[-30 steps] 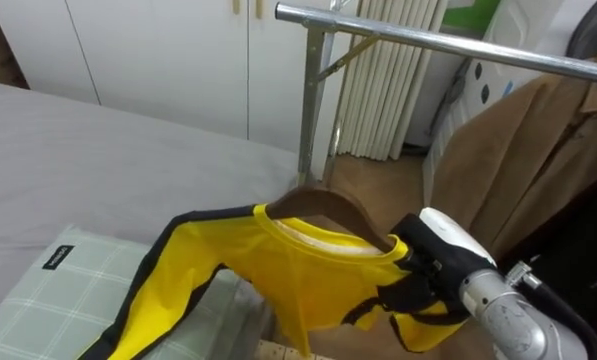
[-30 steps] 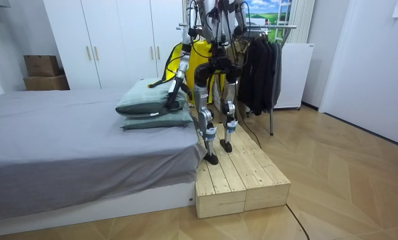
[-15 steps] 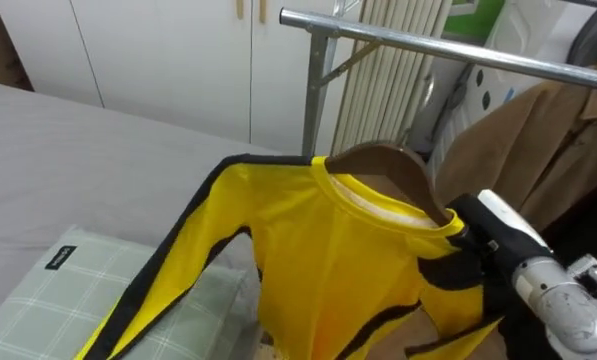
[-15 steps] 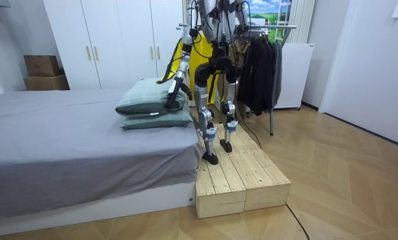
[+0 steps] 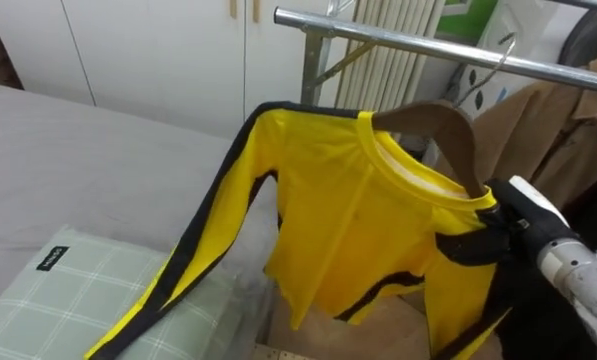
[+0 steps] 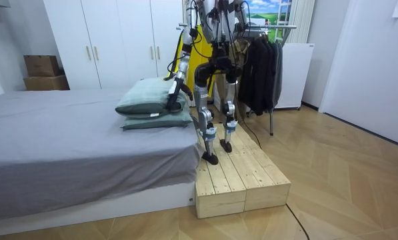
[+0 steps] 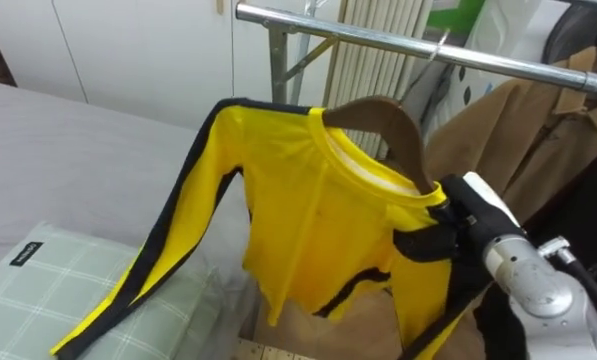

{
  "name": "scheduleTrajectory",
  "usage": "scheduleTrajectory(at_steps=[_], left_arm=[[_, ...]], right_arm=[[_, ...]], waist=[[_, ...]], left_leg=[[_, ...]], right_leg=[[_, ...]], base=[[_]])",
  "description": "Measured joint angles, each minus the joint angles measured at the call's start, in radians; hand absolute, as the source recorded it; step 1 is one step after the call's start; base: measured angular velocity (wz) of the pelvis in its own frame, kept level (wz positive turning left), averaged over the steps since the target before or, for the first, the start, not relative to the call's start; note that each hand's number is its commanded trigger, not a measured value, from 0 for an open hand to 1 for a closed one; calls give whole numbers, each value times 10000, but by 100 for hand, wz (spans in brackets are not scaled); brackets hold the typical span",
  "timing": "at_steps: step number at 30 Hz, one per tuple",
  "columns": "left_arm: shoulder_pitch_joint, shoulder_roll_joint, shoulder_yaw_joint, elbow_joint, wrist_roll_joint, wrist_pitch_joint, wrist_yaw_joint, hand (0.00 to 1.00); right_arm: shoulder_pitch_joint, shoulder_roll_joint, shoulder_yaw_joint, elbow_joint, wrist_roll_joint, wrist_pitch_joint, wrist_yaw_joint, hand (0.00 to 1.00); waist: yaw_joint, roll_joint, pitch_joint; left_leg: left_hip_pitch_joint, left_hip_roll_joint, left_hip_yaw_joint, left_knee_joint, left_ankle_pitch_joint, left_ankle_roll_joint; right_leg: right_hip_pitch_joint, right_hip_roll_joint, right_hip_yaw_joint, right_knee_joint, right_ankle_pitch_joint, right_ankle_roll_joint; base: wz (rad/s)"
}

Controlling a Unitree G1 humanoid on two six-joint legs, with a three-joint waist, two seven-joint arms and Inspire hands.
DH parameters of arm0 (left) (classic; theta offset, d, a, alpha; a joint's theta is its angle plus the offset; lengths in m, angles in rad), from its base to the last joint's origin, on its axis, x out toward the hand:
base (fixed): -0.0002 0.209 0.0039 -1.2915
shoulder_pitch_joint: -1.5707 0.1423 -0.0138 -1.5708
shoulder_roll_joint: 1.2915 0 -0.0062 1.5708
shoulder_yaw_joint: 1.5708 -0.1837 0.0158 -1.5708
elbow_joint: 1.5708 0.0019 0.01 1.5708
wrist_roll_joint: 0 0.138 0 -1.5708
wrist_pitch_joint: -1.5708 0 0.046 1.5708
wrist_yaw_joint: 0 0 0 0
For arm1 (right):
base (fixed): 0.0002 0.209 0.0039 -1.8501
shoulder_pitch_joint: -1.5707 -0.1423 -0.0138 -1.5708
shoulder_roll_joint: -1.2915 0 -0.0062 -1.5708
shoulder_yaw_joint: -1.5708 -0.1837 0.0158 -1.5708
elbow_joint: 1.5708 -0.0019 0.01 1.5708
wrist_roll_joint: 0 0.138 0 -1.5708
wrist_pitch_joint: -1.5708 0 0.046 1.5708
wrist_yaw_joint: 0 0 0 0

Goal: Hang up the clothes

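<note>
- White-backed right hand [image 5: 528,205] curls tight on the shoulder of the yellow, black-trimmed long-sleeved shirt [image 5: 348,230], over its brown wooden hanger [image 5: 428,118].
- Its wire hook [image 5: 490,62] sits close by the silver metal rail [image 5: 408,38]: lift clear above, then lower on.
- Left hand [image 6: 174,91] hangs by green pillows [image 6: 145,100].

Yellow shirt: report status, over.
Right hand gripping yellow shirt at shoulder, hanger hook up at rail. Left hand low by pillows. Brown coat hangs close right.

eye views close, from head, down on rail [image 5: 428,42]; room view far, seemingly behind robot, shares same rail
</note>
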Motion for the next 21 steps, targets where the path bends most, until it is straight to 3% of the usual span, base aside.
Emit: scheduleTrajectory(at_steps=[7,21], left_arm=[[208,16,407,-232,38,-325,-247,0],[648,10,438,-985,305,-392,-386,0]], right_arm=[[-1077,-283,-25,1563,875,-13,482,100],[-1085,-1367,-27,3110,1153,-86,1200,100]], waist=[[72,-17,-5],[7,-50,-32]], left_leg=[[65,7,-148,71,-1,1],[-1,24,-277,114,32,-31]], right_leg=[[136,9,-8,-40,-2,1],[99,-17,-151,54,-85,-97]], base=[[2],[1]])
